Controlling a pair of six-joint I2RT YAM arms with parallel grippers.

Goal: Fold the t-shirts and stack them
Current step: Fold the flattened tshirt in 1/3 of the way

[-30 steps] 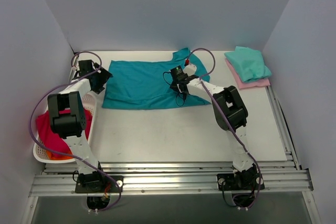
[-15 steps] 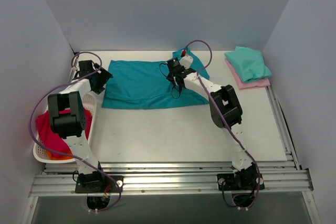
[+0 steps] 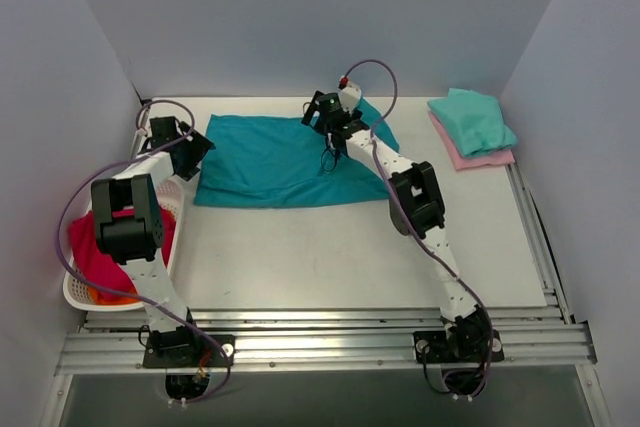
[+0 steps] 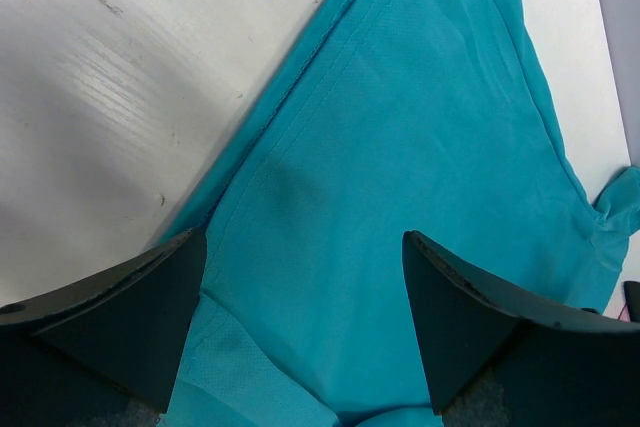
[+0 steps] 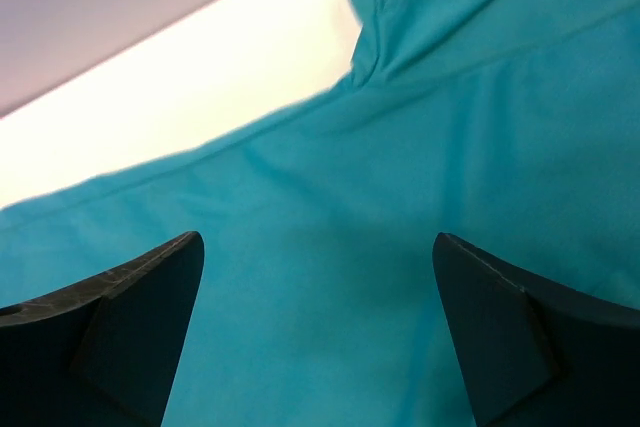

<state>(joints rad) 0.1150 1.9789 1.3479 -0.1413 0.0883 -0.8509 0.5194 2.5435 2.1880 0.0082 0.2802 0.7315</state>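
The teal-blue t-shirt (image 3: 260, 162) lies flat across the back of the table, with a sleeve poking out at its far right. Over its left edge my left gripper (image 3: 192, 147) hangs open; the left wrist view shows that gripper (image 4: 303, 239) with only teal cloth (image 4: 400, 147) below the gap. My right gripper (image 3: 322, 113) is above the shirt's far edge near the collar, open (image 5: 317, 239) over flat cloth (image 5: 400, 197). At the back right a folded mint-green t-shirt (image 3: 472, 119) rests on a folded pale pink one (image 3: 482, 158).
A white lattice basket (image 3: 74, 292) holding red cloth (image 3: 100, 257) stands at the left edge beside the left arm. Grey walls close the back and both sides. Metal rails (image 3: 320, 342) run along the near edge of the table (image 3: 330, 257).
My right gripper has moved away from me and slightly left, from the shirt's middle right to its far edge, and its jaws now stand wide apart. The left arm has stayed put.
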